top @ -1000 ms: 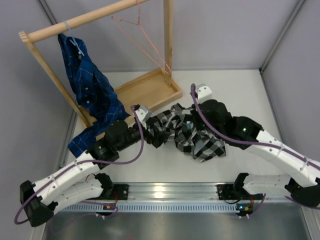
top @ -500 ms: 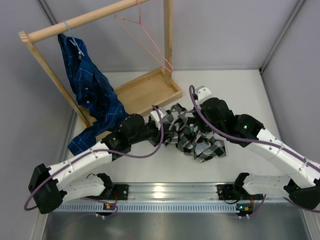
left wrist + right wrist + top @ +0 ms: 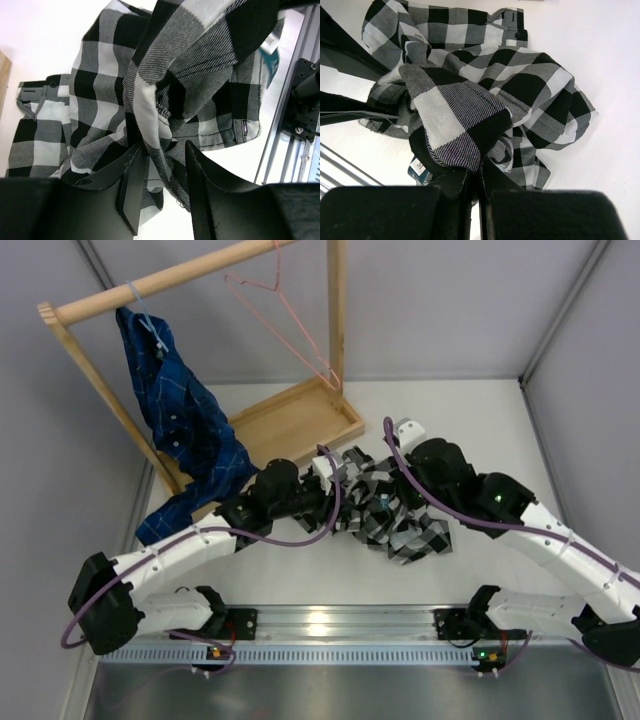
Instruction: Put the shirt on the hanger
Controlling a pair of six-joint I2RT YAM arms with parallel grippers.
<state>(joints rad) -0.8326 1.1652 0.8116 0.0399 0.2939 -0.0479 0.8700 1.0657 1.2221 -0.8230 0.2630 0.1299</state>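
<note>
The black-and-white checked shirt (image 3: 395, 522) lies bunched on the white table between my two arms. My left gripper (image 3: 335, 500) reaches into its left side, and in the left wrist view a twisted fold of the shirt (image 3: 165, 75) runs down between the fingers (image 3: 131, 185), which are closing on it. My right gripper (image 3: 479, 172) is shut on a lifted fold of the shirt (image 3: 465, 105) near a size label. The thin pink hanger (image 3: 285, 315) hangs from the wooden rail at the back, apart from both grippers.
A wooden rack (image 3: 150, 285) with a tray base (image 3: 300, 420) stands at the back left. A dark blue plaid shirt (image 3: 180, 420) hangs from its rail on a pale hanger. A metal rail (image 3: 330, 625) runs along the near edge.
My left arm has moved right into the shirt, and its jaws have partly closed from wide open around a fold. The right gripper has kept its grip.
</note>
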